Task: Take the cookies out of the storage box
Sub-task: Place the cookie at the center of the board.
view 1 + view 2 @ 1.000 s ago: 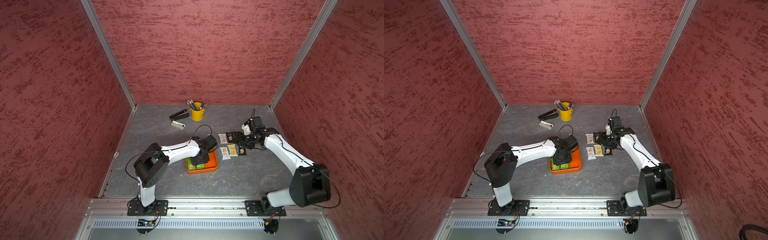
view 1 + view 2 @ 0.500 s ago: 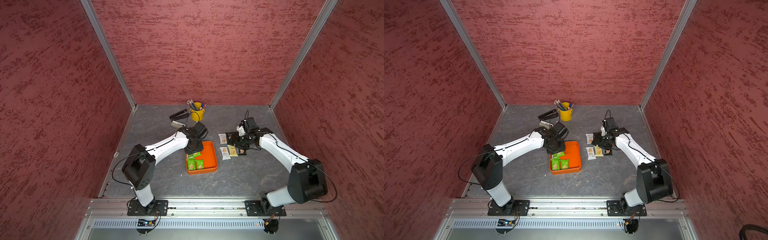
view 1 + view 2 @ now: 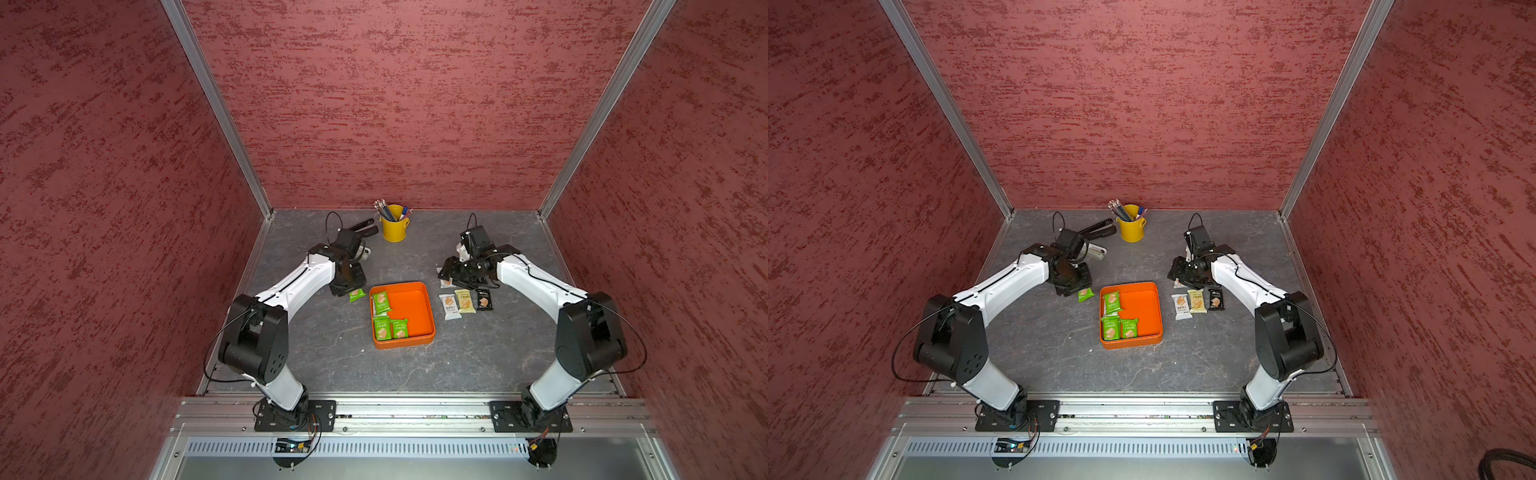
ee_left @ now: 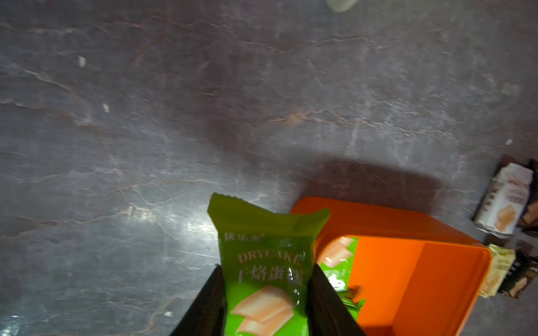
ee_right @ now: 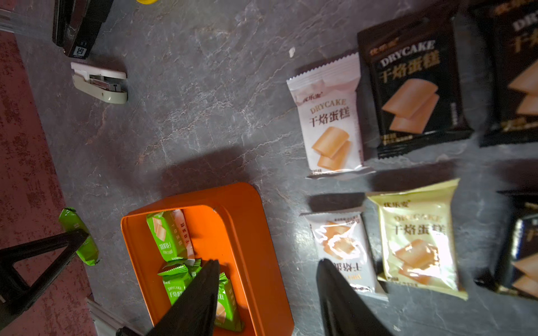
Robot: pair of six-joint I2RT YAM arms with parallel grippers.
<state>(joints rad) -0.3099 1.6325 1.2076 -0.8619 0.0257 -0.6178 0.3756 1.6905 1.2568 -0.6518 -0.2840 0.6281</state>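
Now clear of the box: the left gripper [image 4: 266, 279], which a second ago was down inside the orange storage tray [image 3: 411, 307], has swung out past its wall. It hangs at about ten o'clock from the tray, jaws clenched on a green cookie packet [image 3: 356, 295] over the grey tabletop [image 3: 332, 340]. That looks like one more packet out, once it is let go. At least three green packets [image 3: 381, 301] remain along the tray's nine-o'clock side, and the rest of its floor is bare. At three o'clock from the tray, a white packet [image 3: 449, 306], a pale yellow packet [image 3: 464, 301] and a black packet [image 3: 483, 300] lie in a row on the table. More sit partly hidden beneath the right gripper [image 5: 267, 263], which has edged toward the tray and hovers with jaws apart, holding nothing. The emptying appears well past halfway.
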